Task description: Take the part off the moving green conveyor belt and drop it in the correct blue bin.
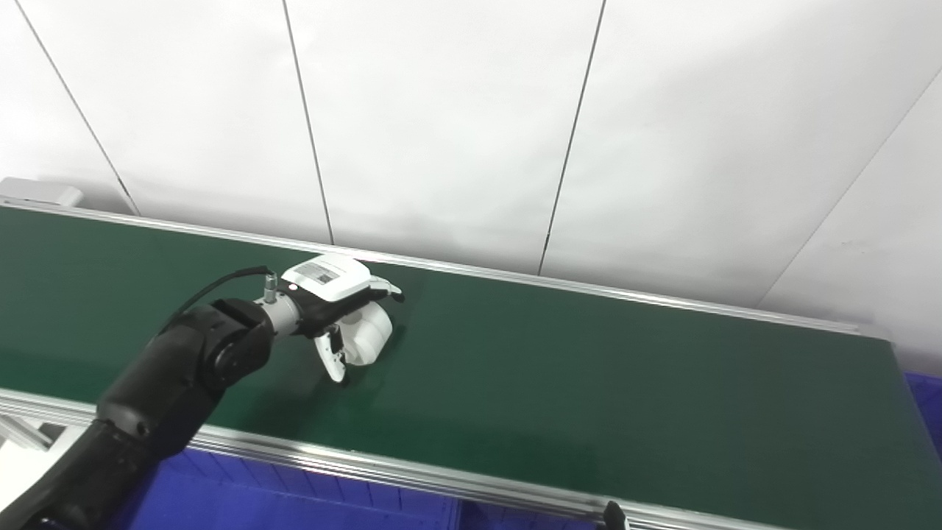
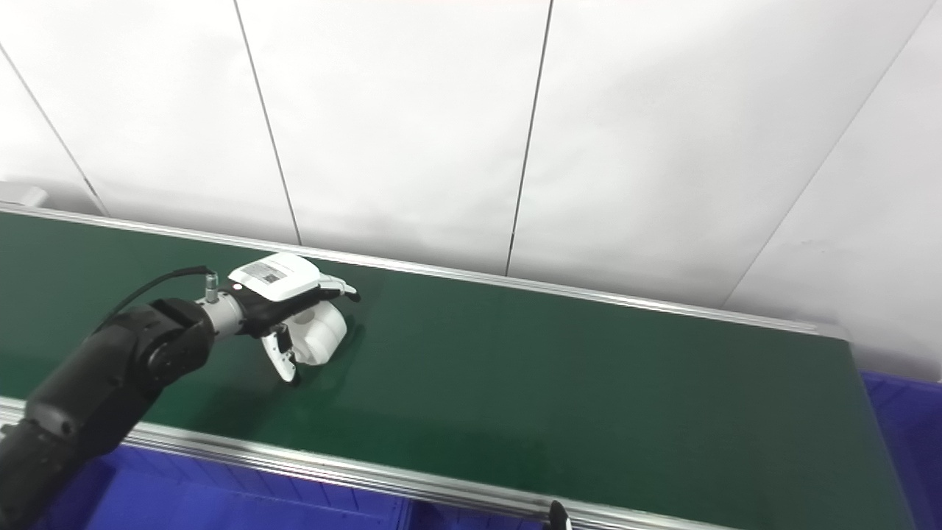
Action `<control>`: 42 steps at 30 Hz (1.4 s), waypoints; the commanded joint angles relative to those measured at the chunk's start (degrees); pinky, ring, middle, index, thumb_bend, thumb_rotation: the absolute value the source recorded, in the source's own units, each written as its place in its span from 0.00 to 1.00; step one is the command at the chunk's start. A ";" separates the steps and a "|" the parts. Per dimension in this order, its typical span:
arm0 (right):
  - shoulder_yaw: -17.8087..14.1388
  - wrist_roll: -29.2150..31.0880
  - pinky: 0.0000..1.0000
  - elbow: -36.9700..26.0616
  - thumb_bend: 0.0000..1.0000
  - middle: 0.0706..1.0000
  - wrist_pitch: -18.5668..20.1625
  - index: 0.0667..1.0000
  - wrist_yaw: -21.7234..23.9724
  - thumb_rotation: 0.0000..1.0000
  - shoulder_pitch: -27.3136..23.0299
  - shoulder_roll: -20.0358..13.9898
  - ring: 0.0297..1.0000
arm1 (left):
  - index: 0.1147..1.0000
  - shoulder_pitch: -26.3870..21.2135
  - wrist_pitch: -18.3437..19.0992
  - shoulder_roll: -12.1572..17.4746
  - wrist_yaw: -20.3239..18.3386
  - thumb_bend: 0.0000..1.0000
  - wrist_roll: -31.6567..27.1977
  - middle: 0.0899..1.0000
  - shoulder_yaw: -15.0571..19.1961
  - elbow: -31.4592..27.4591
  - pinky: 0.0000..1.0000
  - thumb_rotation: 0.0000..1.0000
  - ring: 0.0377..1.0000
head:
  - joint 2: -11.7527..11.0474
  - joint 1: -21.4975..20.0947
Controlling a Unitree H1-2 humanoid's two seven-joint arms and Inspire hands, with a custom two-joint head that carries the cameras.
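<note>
A white, round part (image 1: 368, 337) is held over the green conveyor belt (image 1: 589, 397), left of its middle. My left hand (image 1: 340, 305) reaches in from the lower left and holds the part. Its fingers (image 1: 386, 288) stretch forward across the top. The thumb (image 1: 333, 362) hangs down on the near side, and the part sits between them. The hand is closed on the part. Of my right hand, only a small dark tip (image 1: 614, 515) pokes up at the bottom edge.
Blue bins lie below the belt's near rail (image 1: 294, 504) and past its right end (image 1: 929, 412). Aluminium rails (image 1: 441, 478) run along both long sides of the belt. A white panelled wall (image 1: 471, 125) stands close behind it.
</note>
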 commanded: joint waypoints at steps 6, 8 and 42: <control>0.93 0.21 1.00 -2.18 0.83 1.00 -2.47 1.00 0.92 1.00 1.74 1.09 1.00 | 0.51 -2.65 0.06 -0.19 7.29 0.59 3.59 0.50 -1.41 0.34 0.47 0.00 0.46 | 0.38 -0.03; 0.94 0.10 1.00 -2.25 0.84 1.00 -2.47 1.00 0.86 1.00 1.83 1.12 1.00 | 0.44 -2.74 -0.67 -0.22 8.04 0.52 2.47 0.48 -1.25 0.62 0.45 0.00 0.41 | 0.43 -0.07; -0.60 5.97 1.00 -15.87 0.80 1.00 7.23 1.00 6.91 1.00 2.18 -0.64 1.00 | 0.41 12.22 4.24 5.82 -8.35 0.50 -8.32 0.45 9.11 -38.74 0.45 0.00 0.43 | 15.42 13.83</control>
